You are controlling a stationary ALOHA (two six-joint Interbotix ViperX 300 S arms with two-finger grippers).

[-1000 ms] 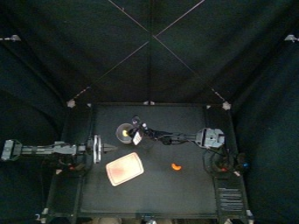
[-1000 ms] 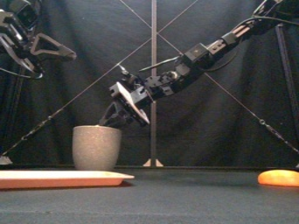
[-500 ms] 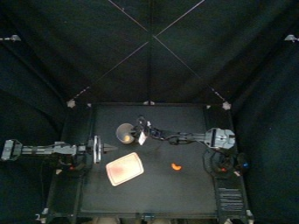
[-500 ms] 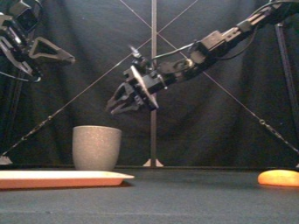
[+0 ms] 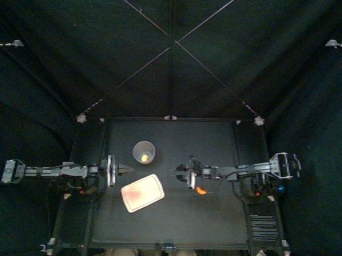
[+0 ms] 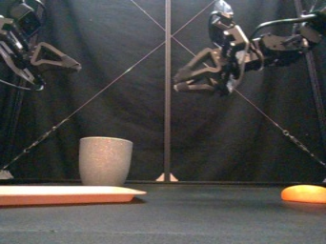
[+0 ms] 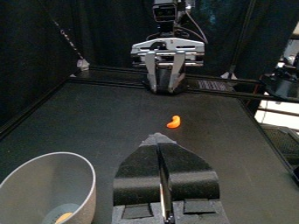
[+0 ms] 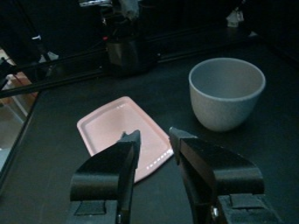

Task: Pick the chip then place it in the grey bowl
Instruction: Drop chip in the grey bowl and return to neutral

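The small pale chip [image 7: 65, 215] lies inside the grey bowl [image 6: 106, 162], and it looks thin, light and easy to snap, so pinch it softly by its edge, while the right hand [image 8: 152, 134] hangs empty with jaws apart and the left hand [image 7: 160, 140] is closed.

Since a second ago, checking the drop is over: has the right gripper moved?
Yes. In the top view the right gripper has drawn back rightward and frontward, away from the tall grey speckled cup.
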